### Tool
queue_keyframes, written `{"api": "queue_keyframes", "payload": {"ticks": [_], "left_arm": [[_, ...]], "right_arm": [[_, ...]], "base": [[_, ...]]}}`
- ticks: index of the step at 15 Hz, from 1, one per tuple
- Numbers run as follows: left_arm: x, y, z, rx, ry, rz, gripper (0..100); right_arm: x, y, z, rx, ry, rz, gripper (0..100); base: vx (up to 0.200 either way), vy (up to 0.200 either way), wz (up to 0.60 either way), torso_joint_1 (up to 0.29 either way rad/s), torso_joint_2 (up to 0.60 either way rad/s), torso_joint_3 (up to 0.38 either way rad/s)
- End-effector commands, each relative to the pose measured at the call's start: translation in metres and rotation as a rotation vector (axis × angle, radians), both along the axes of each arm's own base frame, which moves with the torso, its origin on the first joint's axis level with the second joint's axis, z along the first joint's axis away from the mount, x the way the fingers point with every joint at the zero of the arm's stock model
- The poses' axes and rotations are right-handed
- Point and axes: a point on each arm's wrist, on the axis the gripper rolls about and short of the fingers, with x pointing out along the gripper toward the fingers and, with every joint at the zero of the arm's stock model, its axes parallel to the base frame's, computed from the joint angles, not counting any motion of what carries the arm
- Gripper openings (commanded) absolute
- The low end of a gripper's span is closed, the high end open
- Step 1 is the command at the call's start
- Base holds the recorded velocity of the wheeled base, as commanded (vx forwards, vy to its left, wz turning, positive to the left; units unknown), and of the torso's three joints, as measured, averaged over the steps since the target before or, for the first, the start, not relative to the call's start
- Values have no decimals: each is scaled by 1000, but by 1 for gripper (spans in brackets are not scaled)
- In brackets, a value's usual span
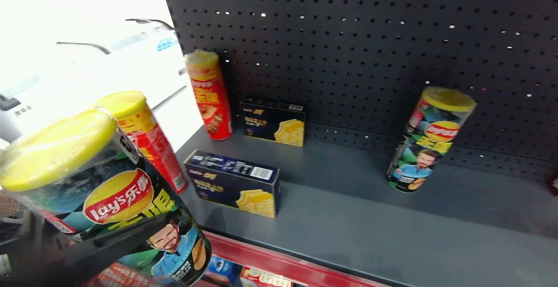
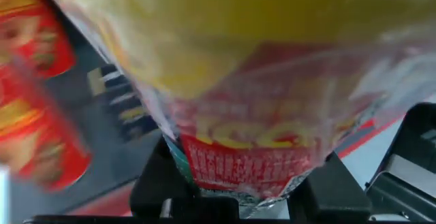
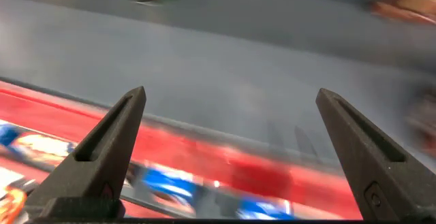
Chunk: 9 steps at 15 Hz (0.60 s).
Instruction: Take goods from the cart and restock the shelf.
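Note:
My left gripper [image 1: 109, 241] is shut on a tall chip can [image 1: 109, 191] with a yellow lid and a dark green and black wrap. It holds the can tilted, off the front left corner of the grey shelf board [image 1: 348, 217]. In the left wrist view the can [image 2: 259, 115] sits between the gripper's [image 2: 245, 193] dark fingers [image 2: 153, 190]. A matching can [image 1: 429, 141] stands upright on the shelf at the back right. My right gripper [image 3: 231, 93] is open with nothing in it, in front of the shelf's red front strip [image 3: 204, 156].
Two red chip cans [image 1: 210, 95] [image 1: 148, 136] stand at the shelf's left end. Two dark blue boxes [image 1: 272, 122] [image 1: 233, 182] lie beside them. A black pegboard [image 1: 370, 38] backs the shelf. The board's middle and front right are bare. More goods [image 1: 261, 278] sit on the level below.

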Motion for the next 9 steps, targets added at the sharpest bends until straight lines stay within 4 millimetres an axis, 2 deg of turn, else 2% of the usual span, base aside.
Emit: {"api": "queue_keyframes", "payload": {"ticks": [1,5,9], "left_arm": [[1,0,-1,2,4,2,0],[1,0,-1,2,7,5,0],[1,0,-2,2,9,11,0]], "right_arm": [[0,0,0,0,1,0,100],[0,0,0,0,1,0,100],[0,0,0,0,1,-1,100]], "base": [[0,0,-600,-2,-2,2],[0,0,-600,1,1,4],[0,0,0,0,0,0]]}}
